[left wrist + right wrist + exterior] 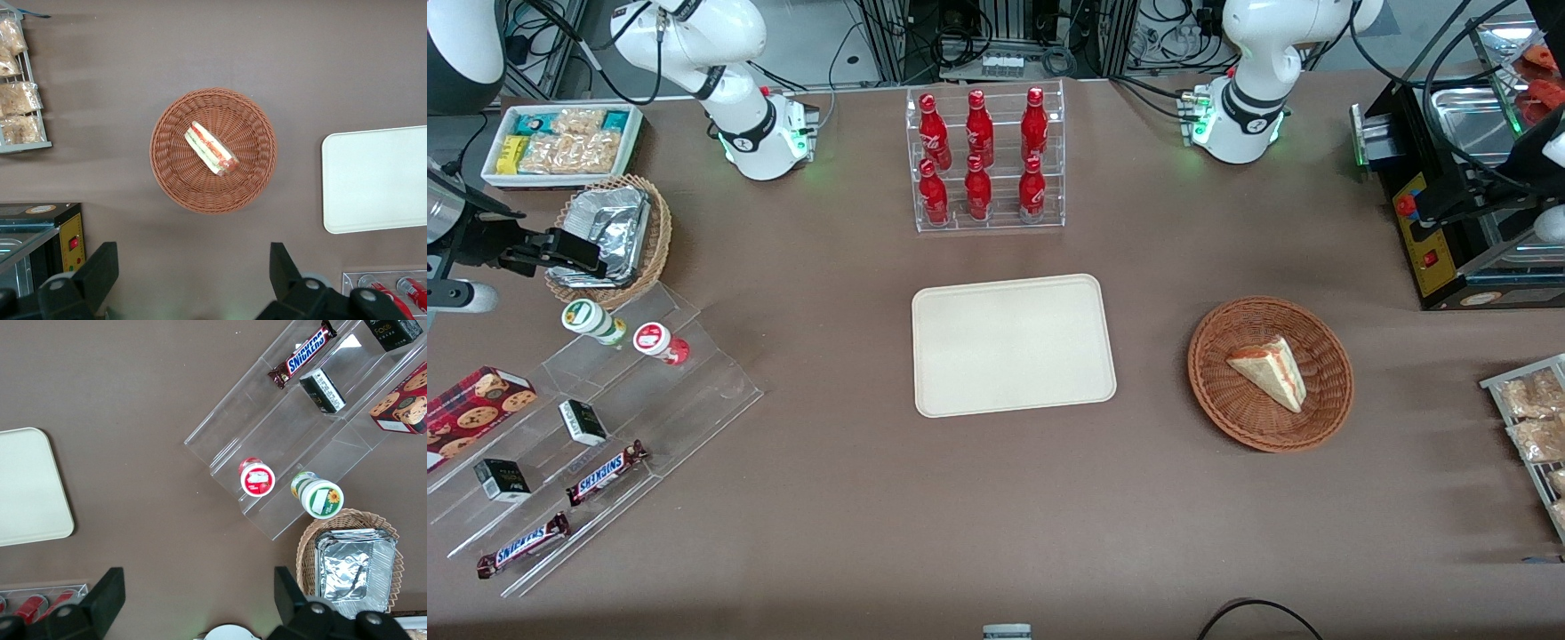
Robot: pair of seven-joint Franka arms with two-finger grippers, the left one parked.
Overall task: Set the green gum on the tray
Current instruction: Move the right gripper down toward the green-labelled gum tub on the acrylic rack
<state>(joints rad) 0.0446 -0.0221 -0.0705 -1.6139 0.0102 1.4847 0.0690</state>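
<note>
The green gum (591, 322), a small white-and-green bottle, lies on the top step of a clear acrylic stand; it also shows in the right wrist view (320, 497). A similar red-lidded bottle (660, 342) lies beside it. The cream tray (1012, 345) lies flat at the table's middle with nothing on it, and its corner shows in the right wrist view (30, 487). My right gripper (574, 253) hovers open and empty above the table beside the foil-filled basket, a little farther from the front camera than the green gum. Its fingers stand wide apart (198, 597) over bare table.
The acrylic stand (596, 427) also holds two Snickers bars (605, 474), small black boxes and a cookie box. A wicker basket with foil containers (609, 236) is beside it. A rack of red bottles (983, 164) and a wicker basket with a sandwich (1270, 373) flank the tray.
</note>
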